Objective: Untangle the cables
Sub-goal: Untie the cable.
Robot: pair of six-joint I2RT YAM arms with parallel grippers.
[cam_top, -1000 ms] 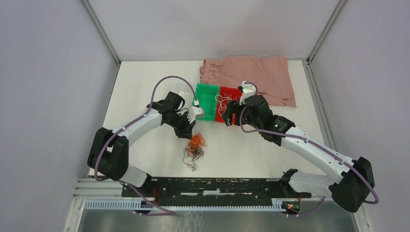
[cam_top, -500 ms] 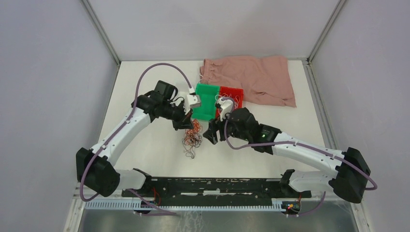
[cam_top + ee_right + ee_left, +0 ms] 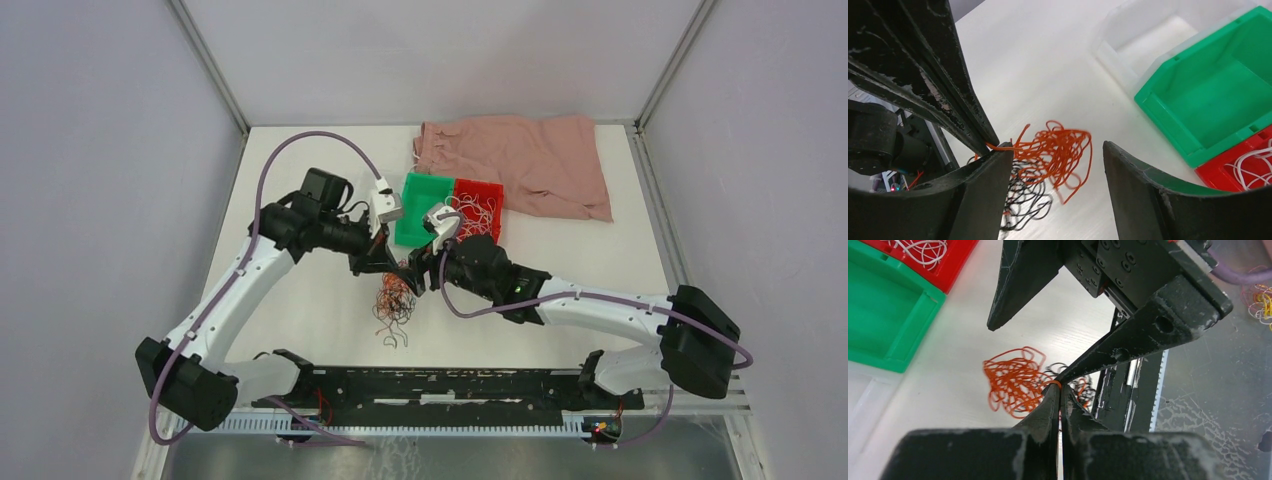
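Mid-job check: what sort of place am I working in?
Probably a lab test cell: a white tabletop, plain grey wall panels enclosing it, and a black mounting rail along its near edge.

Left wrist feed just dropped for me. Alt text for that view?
The left end effector is shut on a strand of the orange cables, which are tangled with black cables. The right end effector hangs open just above it. A green bin and a red bin holding white cables sit upper left.
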